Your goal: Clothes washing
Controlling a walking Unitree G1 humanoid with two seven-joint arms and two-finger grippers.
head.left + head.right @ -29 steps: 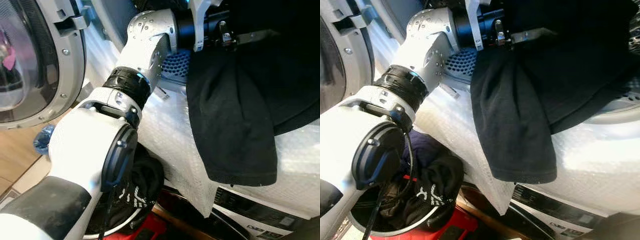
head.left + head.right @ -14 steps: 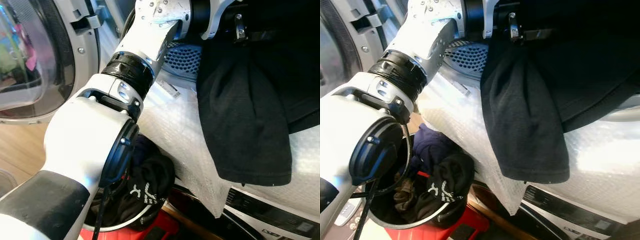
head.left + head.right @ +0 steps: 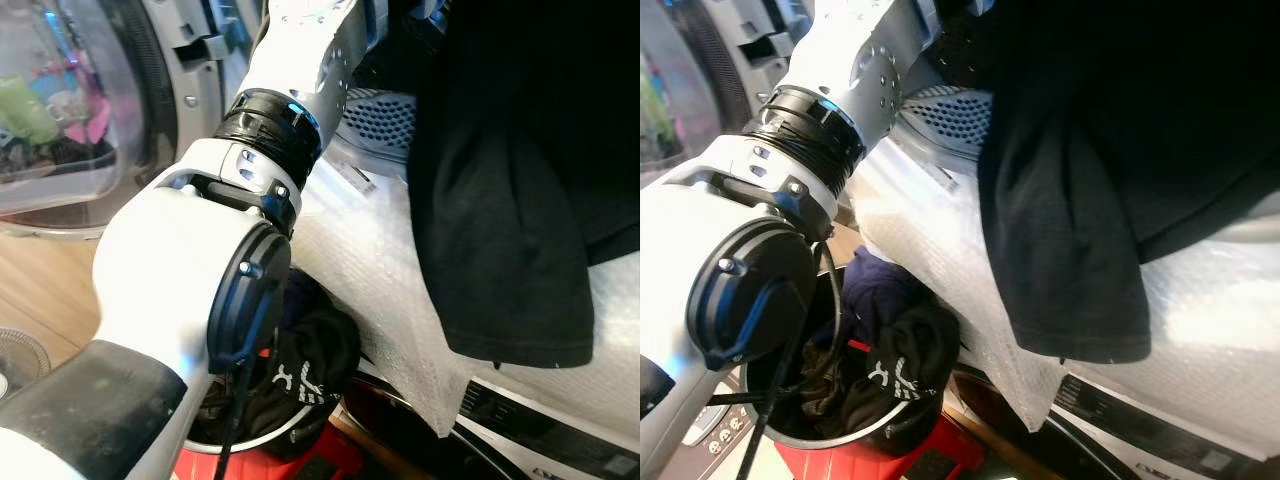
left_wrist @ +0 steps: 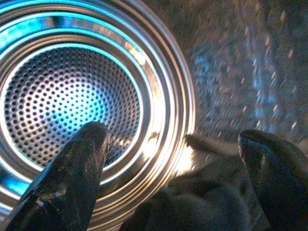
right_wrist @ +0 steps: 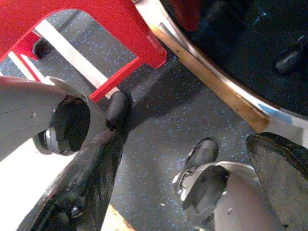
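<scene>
- 2 head views are showing the left arm (image 3: 290,110) reaching up into the washing machine opening, with a black garment (image 3: 500,220) hanging out over the bubble-wrapped front (image 3: 370,270) of the machine.
- Below the arm, a round basket (image 3: 855,375) of dark clothes is sitting on a red stand (image 3: 930,455), beside the open door (image 3: 80,120).
- Inside the machine, the left wrist view is looking at the perforated steel drum (image 4: 72,101).
- 2 black fingers of the left gripper (image 4: 183,192) are standing wide apart, with dark cloth (image 4: 202,202) lying between them low down; whether they are touching it is unclear.
- Down low, the right gripper (image 5: 192,192) is hanging with its fingers spread wide, gripping nothing, above speckled floor (image 5: 159,125) by a red frame (image 5: 96,24).
</scene>
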